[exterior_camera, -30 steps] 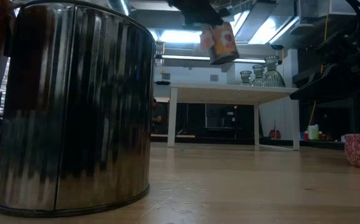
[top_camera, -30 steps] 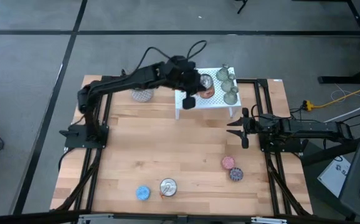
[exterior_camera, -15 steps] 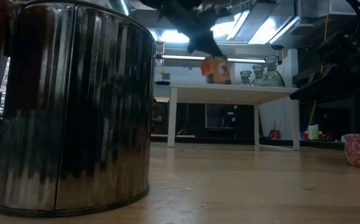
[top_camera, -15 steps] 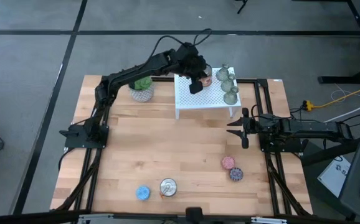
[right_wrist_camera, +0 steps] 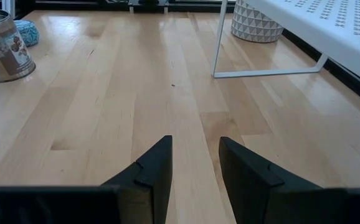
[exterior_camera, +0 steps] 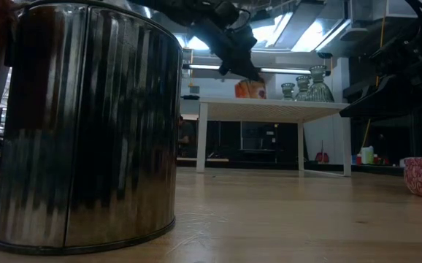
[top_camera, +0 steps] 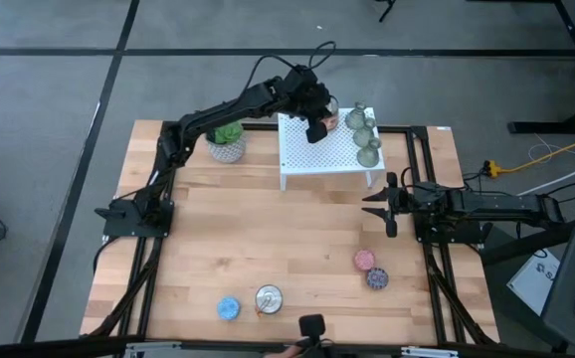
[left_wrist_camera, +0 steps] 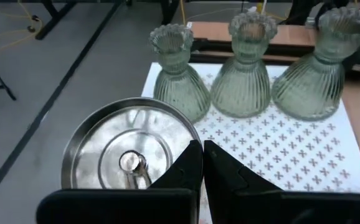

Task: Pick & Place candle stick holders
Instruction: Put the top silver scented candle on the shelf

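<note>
wooden table (top_camera: 268, 239); white perforated shelf (top_camera: 322, 159) at its far edge. left gripper (left_wrist_camera: 202, 163), jaws pressed together, holding a tin (left_wrist_camera: 127, 155) by its rim. three candle stick holders (left_wrist_camera: 248, 74) upright just ahead. right gripper (right_wrist_camera: 194, 163), jaws apart, farther off.

Grey floor (top_camera: 49, 80) crossed by dark lines surrounds the wooden table (top_camera: 268, 239).

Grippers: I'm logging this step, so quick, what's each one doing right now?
Left gripper: closed, holding the can by its rim, above the white shelf.
Right gripper: part open, empty, low over the table.
</note>
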